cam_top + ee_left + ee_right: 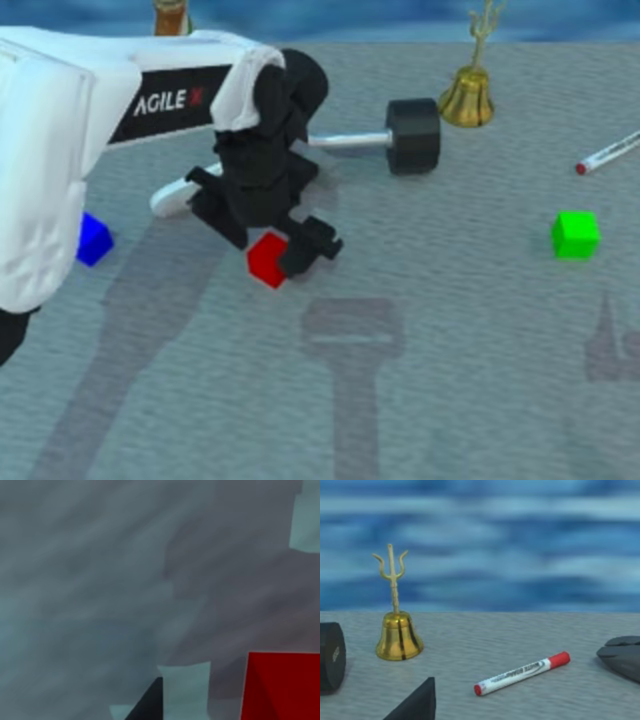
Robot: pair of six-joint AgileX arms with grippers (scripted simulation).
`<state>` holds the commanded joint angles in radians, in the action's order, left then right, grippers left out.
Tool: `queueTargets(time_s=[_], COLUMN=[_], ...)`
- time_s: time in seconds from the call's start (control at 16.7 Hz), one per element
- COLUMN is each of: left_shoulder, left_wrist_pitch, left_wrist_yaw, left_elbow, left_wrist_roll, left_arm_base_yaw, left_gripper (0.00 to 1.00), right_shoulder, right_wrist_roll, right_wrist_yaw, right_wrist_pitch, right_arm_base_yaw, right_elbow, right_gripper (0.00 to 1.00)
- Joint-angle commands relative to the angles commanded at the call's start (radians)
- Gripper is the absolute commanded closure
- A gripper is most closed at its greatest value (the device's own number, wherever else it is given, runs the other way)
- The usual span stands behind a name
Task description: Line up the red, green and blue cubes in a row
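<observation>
Grey desk (480, 330) is carrying three cubes; left end effector (285, 250) is next to the red cube (266, 259), sitting corner-on, diamond-wise, with blue cube (94, 240) at nine o'clock and green cube (575, 235) at three.

The grey, faintly streaked table (480, 400) carried a glossy blue cube (94, 240) at far left, a red cube (266, 259) near centre and a green cube (575, 235) at right. A black-weighted dumbbell (412, 136), brass hand bell (468, 95) and red-capped white marker (607, 153) lay farther back.
</observation>
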<state>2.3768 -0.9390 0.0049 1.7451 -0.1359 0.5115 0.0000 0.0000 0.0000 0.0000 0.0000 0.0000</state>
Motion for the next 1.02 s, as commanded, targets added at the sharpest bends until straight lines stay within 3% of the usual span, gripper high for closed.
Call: queueTargets(time_s=[0.24, 0.3, 1.02], left_shoulder=[0.000, 0.000, -0.055], left_wrist_pitch=[0.000, 0.000, -0.083], left_wrist_yaw=[0.000, 0.000, 0.004], left_elbow=[0.000, 0.000, 0.067], left_wrist_roll=[0.000, 0.000, 0.002], left_arm_base_yaw=[0.000, 0.000, -0.006], left_gripper=[0.98, 1.00, 1.00], right_shoulder=[0.000, 0.000, 0.000], right_wrist_roll=[0.000, 0.000, 0.000], right_wrist_yaw=[0.000, 0.000, 0.000], right_wrist_pitch=[0.000, 0.000, 0.000], right_arm_base_yaw=[0.000, 0.000, 0.000], right_elbow=[0.000, 0.000, 0.000], right_gripper=[0.00, 0.00, 0.00])
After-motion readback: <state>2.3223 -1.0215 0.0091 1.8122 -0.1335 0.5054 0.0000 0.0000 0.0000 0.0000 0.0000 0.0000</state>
